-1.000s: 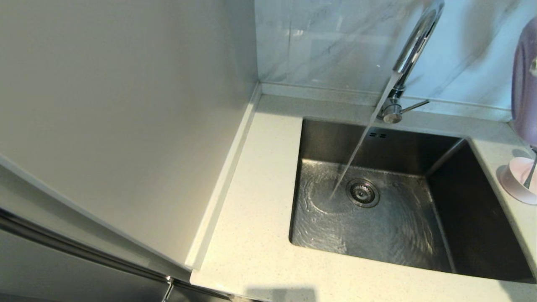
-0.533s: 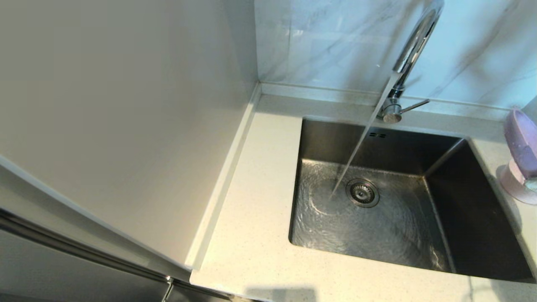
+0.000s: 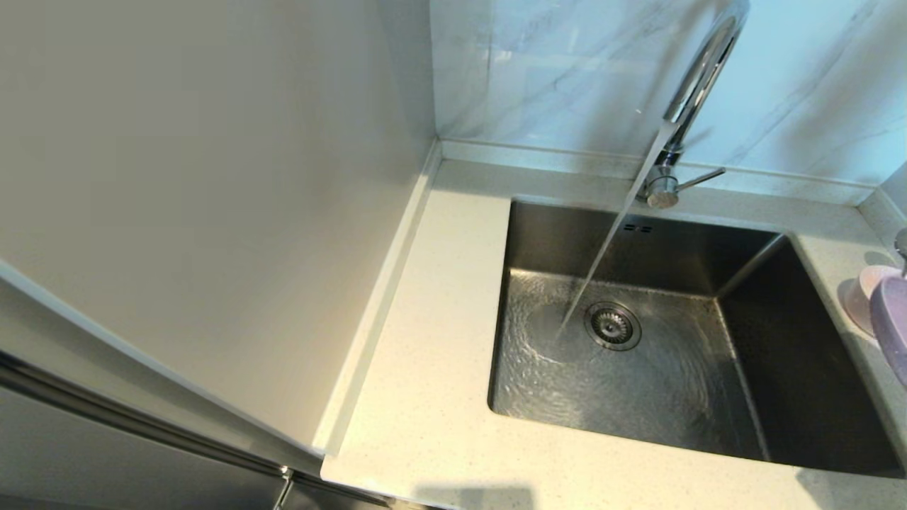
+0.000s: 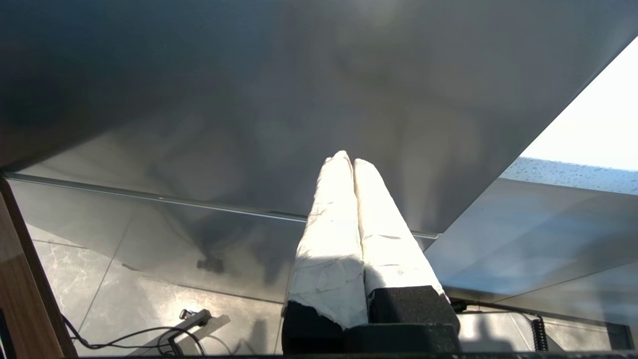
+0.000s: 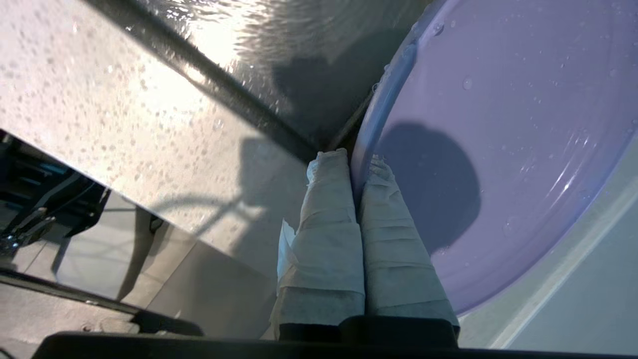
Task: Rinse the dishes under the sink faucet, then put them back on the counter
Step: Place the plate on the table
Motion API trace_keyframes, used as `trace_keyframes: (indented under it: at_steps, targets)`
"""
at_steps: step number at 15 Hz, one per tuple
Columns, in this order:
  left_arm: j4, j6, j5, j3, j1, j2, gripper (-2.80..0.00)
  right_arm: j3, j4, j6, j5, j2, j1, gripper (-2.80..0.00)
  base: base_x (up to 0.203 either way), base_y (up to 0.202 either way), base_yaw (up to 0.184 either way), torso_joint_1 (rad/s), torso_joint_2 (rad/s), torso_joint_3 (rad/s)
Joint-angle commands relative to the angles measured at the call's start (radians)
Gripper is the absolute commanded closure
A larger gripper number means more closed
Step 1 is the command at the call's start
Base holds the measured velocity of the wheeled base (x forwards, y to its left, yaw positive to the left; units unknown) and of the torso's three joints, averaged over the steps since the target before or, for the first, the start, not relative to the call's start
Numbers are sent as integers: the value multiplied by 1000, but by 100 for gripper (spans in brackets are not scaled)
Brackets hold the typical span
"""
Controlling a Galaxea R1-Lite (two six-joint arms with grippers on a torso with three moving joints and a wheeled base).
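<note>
**Wet plate on its way back to the bench**

Nearest, at about 7 o'clock in the head view and outside the work area, the left hand [image 4: 349, 162] is parked low beside a cabinet, its wrapped fingers pressed together on nothing.

At 3 o'clock, the right hand [image 5: 351, 159] pinches the rim of the lavender plate [image 5: 498, 149], which is beaded with water and hangs over the bench [image 3: 425, 397] strip to the right of the sink [image 3: 538, 227]. Just behind it, touching the bench, stands the pale pink bowl [image 3: 859, 297]; I cannot make out the spoon for sure.

In the middle, water runs onto the basin floor beside the drain strainer [image 3: 613, 326]. Farthest, at 1 o'clock, stands the chrome faucet [image 3: 698, 78].

By my reading, the plate is rinsed and is being put down. The next move calls for lowering it flat, clear of the bowl, then spreading the fingers.
</note>
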Motion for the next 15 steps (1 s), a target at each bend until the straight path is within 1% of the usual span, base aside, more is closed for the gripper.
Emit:
trace_keyframes:
  at_steps: [1, 3, 7, 9, 11, 13, 15]
  targets:
    - [0, 0, 0, 0, 0, 0, 0, 59, 4, 1, -51, 3, -38, 0, 0, 0, 0, 0, 0, 0]
    - [0, 0, 0, 0, 0, 0, 0, 91, 2, 20, -70, 26, -47, 0, 0, 0, 0, 0, 0, 0]
    - [0, 0, 0, 0, 0, 0, 0, 134, -16, 35, -100, 91, -99, 0, 0, 0, 0, 0, 0, 0]
    - [0, 0, 0, 0, 0, 0, 0, 142, -63, 76, -106, 131, -109, 0, 0, 0, 0, 0, 0, 0]
    - [0, 0, 0, 0, 0, 0, 0, 151, -105, 121, -149, 166, -111, 0, 0, 0, 0, 0, 0, 0]
    - [0, 0, 0, 0, 0, 0, 0, 154, -116, 156, -163, 190, -112, 0, 0, 0, 0, 0, 0, 0]
    - [0, 0, 0, 0, 0, 0, 0, 154, -118, 163, -165, 217, -139, 0, 0, 0, 0, 0, 0, 0]
